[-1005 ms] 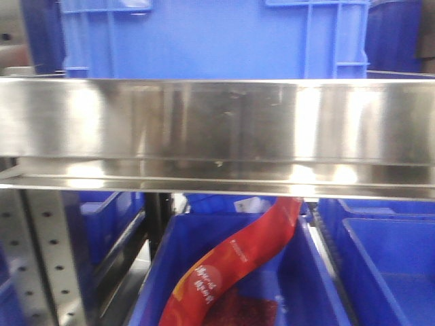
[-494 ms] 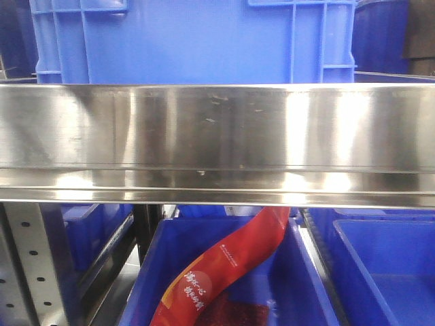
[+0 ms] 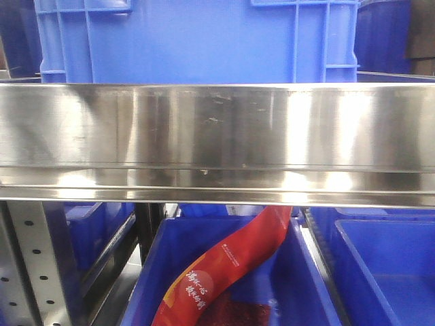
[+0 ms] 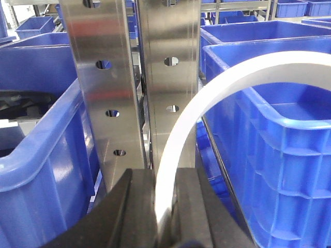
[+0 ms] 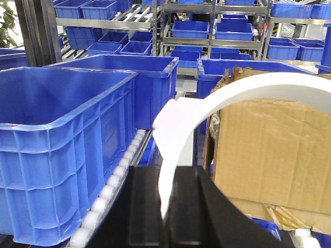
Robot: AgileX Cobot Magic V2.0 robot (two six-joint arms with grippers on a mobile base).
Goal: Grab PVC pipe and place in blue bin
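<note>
The PVC pipe is out of view in all three views. The left gripper [image 4: 165, 174] hangs in front of a steel shelf post [image 4: 170, 77], its black fingers [image 4: 142, 206] closed together around a white curved strip [image 4: 207, 93] that arcs up to the right. The right gripper [image 5: 166, 171] looks the same, with its own white curved strip [image 5: 207, 103] rising from between closed fingers [image 5: 147, 206]. Whether either strip is a loose object I cannot tell. Blue bins show everywhere: one [image 4: 269, 134] right of the left gripper and one [image 5: 67, 129] left of the right gripper.
A wide steel shelf beam [image 3: 217, 142] fills the front view, with a blue bin [image 3: 197, 41] above it. Below, another bin [image 3: 156, 272] holds a red packet [image 3: 231, 261]. A cardboard box [image 5: 269, 150] stands right of the right gripper, and white rollers [image 5: 111, 191] run along the rack.
The front view has shifted slightly, so the upper bin sits further left and the shelf beam a little lower. The blur is gone and the last half second shows almost no motion.
</note>
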